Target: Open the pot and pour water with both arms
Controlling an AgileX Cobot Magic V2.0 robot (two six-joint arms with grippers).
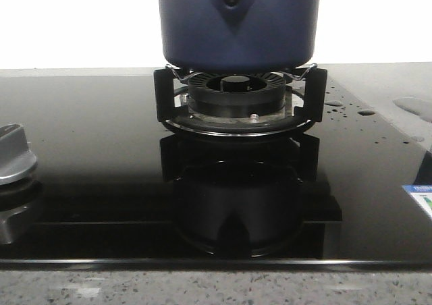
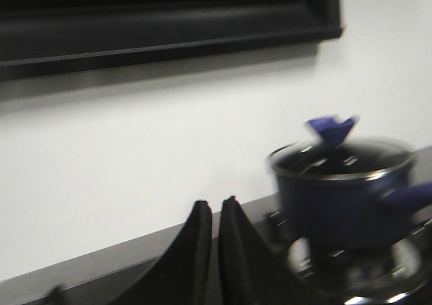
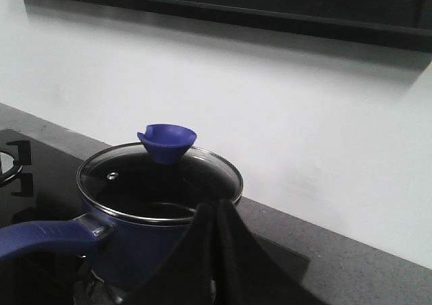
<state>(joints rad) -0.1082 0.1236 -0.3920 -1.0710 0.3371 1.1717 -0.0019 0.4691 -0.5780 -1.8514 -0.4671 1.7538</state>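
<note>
The dark navy pot (image 1: 236,28) stands on the black burner ring (image 1: 236,96) at the back middle of the glass cooktop. Its glass lid (image 3: 158,180) is on, with a blue knob (image 3: 167,142) on top, and a blue handle (image 3: 40,241) sticks out toward the front. Water (image 1: 368,113) lies as drops and a puddle on the cooktop to the right of the burner. My left gripper (image 2: 216,207) is shut and empty, apart from the pot (image 2: 337,204). My right gripper (image 3: 216,207) is shut and empty, close to the pot wall (image 3: 135,244). Neither gripper shows in the front view.
A silver control knob (image 1: 13,153) sits at the cooktop's left edge. A sticker (image 1: 420,200) is at its right edge. A white wall rises behind the counter, with a dark hood (image 2: 169,21) above. A speckled stone counter (image 3: 378,271) surrounds the cooktop.
</note>
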